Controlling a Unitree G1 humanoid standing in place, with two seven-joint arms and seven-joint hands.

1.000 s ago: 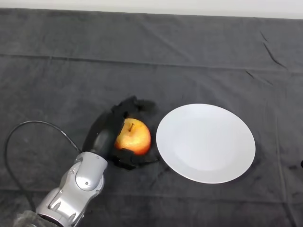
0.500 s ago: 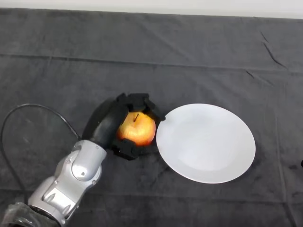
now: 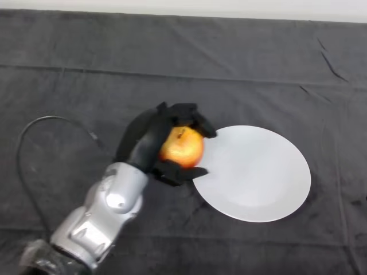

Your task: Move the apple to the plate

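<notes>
Near the middle of the frame, slightly left of centre, the black left hand (image 3: 150, 142) holds the apple (image 3: 182, 147), its fingers (image 3: 192, 117) curled over the top of the fruit from the far side and its thumb (image 3: 179, 172) hooked under the near side, so the apple is pinched between them. That apple is red and yellow, with a small dark stem spot facing up, and it sits right at the left edge of the white plate (image 3: 258, 177), overlapping the rim from this viewpoint; whether it is touching the plate or is lifted above it cannot be told. Fingertips and thumb tip both reach over the plate's left rim. From the lower left corner the silver-grey arm (image 3: 106, 209) rises diagonally toward the hand. The round plate lies right of centre and carries nothing on its surface. The plate rests on a dark, lightly creased cloth, which fills the frame up to a pale strip along the top edge.
</notes>
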